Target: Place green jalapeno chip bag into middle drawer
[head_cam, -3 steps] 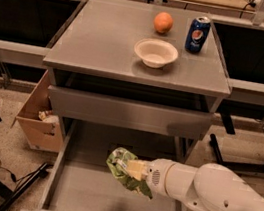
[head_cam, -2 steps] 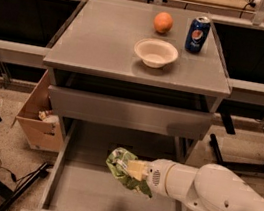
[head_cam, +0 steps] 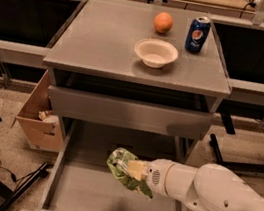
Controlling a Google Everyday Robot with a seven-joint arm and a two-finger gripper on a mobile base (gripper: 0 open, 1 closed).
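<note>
Over the grey drawer [head_cam: 105, 199], the yellowish-tipped tool [head_cam: 132, 169] on the white arm [head_cam: 218, 194] releases a shiny green chip bag [head_cam: 118, 158] with pale yellow patches. On the grey desk [head_cam: 97, 40]: an orange fruit [head_cam: 163, 22], a white bowl [head_cam: 155, 52], a blue can [head_cam: 197, 34] with a red-and-white logo.

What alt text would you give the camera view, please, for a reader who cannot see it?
The robot's gripper releases the green jalapeno chip bag over the open middle drawer of a grey cabinet. On top sit a white bowl, an orange and a blue Pepsi can.
</note>
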